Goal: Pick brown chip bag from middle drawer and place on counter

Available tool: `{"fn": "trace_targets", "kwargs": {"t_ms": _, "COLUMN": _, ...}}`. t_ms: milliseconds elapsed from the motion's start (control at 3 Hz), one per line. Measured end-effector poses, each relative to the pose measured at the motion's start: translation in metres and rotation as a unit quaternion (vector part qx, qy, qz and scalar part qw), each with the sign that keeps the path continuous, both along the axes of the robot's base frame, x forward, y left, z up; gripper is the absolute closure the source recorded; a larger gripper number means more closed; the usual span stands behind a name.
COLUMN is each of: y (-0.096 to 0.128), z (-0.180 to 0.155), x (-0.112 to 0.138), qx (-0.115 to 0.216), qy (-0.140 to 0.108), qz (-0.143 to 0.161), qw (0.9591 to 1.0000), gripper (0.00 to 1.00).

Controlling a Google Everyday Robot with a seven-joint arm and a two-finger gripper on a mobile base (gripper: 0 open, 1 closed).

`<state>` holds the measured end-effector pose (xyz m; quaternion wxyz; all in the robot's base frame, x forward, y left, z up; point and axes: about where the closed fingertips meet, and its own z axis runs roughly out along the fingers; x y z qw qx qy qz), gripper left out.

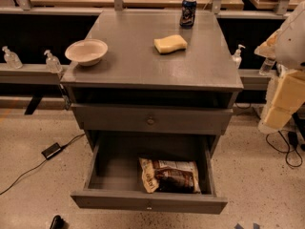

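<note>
The brown chip bag [170, 175] lies flat inside the open middle drawer [114, 200], toward its right half, with its cream end pointing left. The drawer is pulled out toward me and has a tiny knob at the centre of its front. The counter [138, 63] is the grey top of the cabinet above it. Part of my white and cream arm [286, 92] shows at the right edge, level with the counter and well away from the bag. My gripper is partly in view.
On the counter stand a pale bowl [86, 51] at the left, a yellow sponge [170, 44] in the middle and a dark can [188, 12] at the back. A closed drawer front with a ring pull [150, 120] sits above the open drawer. A cable and adapter [51, 150] lie on the floor to the left.
</note>
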<state>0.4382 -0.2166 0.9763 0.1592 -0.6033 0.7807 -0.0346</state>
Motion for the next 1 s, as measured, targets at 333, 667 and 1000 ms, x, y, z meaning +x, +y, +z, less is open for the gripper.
{"fn": "trace_targets", "kwargs": {"t_ms": 333, "y": 0.005, "z": -0.002, "x": 0.004, "qx": 0.004, "qy": -0.007, "qz": 0.001, "qw": 1.0, "gripper": 0.0}}
{"fn": "trace_targets", "kwargs": {"t_ms": 667, "y": 0.017, "z": -0.009, "x": 0.014, "qx": 0.017, "qy": -0.02, "qz": 0.003, "qw": 0.9997, "gripper": 0.0}}
{"fn": "trace_targets", "kwargs": {"t_ms": 1000, "y": 0.07, "z": -0.057, "x": 0.036, "qx": 0.038, "qy": -0.013, "qz": 0.023, "qw": 0.9989, "gripper": 0.0}}
